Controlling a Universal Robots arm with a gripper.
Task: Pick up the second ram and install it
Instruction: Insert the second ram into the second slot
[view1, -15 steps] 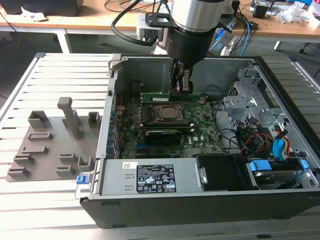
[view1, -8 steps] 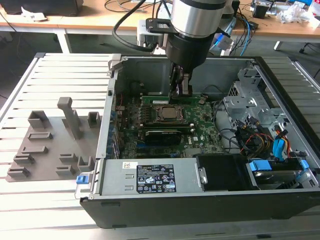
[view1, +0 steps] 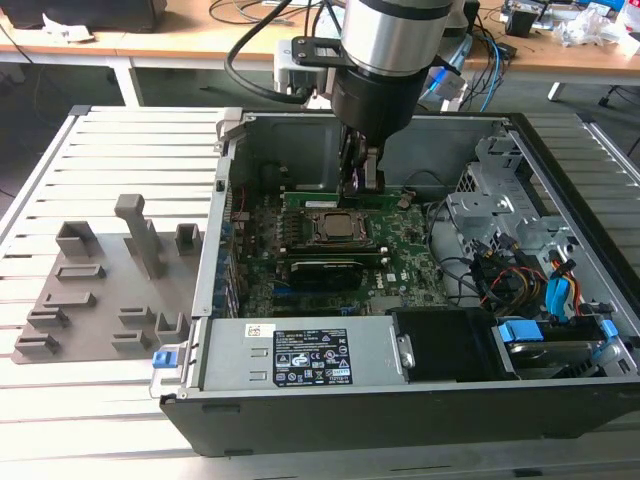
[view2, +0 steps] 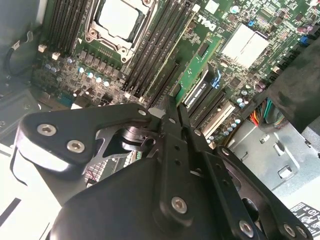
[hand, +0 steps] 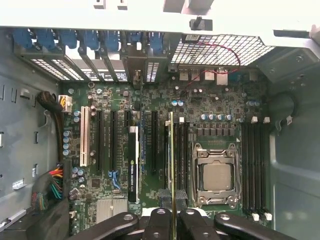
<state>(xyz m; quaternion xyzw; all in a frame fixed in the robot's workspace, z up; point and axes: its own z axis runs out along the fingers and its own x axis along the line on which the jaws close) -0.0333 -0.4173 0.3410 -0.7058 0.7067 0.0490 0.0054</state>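
Observation:
The second ram (hand: 171, 165) is a thin green board seen edge-on, running between my fingertips in the first wrist view. My gripper (hand: 172, 220) is shut on it. In the second wrist view the ram (view2: 200, 65) slants away from the gripper (view2: 172, 112) beside the black memory slots (view2: 155, 55). In the exterior view the gripper (view1: 360, 188) reaches down inside the open computer case, with the ram (view1: 315, 197) lying along the motherboard just behind the processor socket (view1: 335, 228). I cannot tell whether the ram is seated in a slot.
Grey holder blocks (view1: 110, 290) stand on a mat at the exterior view's left, outside the case. Inside are a power supply (view1: 300, 355), an expansion card (view1: 320, 270), and a drive cage with cables (view1: 520, 260) at the right. The case walls (view1: 225, 180) hem in the arm.

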